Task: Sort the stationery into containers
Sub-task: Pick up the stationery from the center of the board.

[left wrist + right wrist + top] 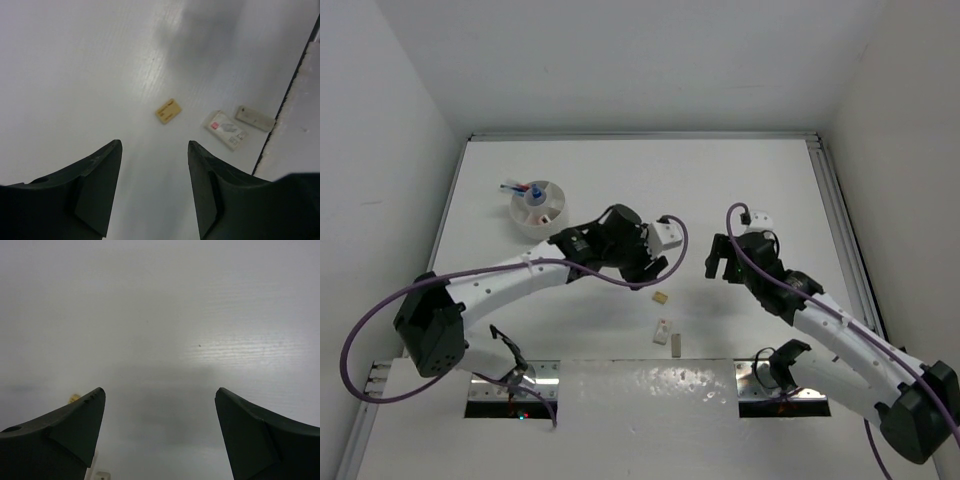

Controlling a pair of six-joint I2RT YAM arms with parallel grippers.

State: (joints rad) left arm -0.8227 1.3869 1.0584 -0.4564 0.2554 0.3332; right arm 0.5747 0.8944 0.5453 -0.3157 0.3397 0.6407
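The round white tub (538,207) with dividers stands at the far left and holds pens and a blue-capped bottle. A tan block (660,297) lies mid-table, also in the left wrist view (168,110). A white eraser with a red mark (663,331) (227,130) and a grey-white eraser (676,343) (255,118) lie nearer the front edge. My left gripper (650,268) (154,145) is open and empty, above the table just behind the tan block. My right gripper (718,262) (160,391) is open and empty over bare table right of it.
White walls enclose the table on three sides. A raised rail (840,215) runs along the right edge. A shiny plate (648,390) and the arm bases sit at the near edge, whose dark gap shows in the left wrist view (285,105).
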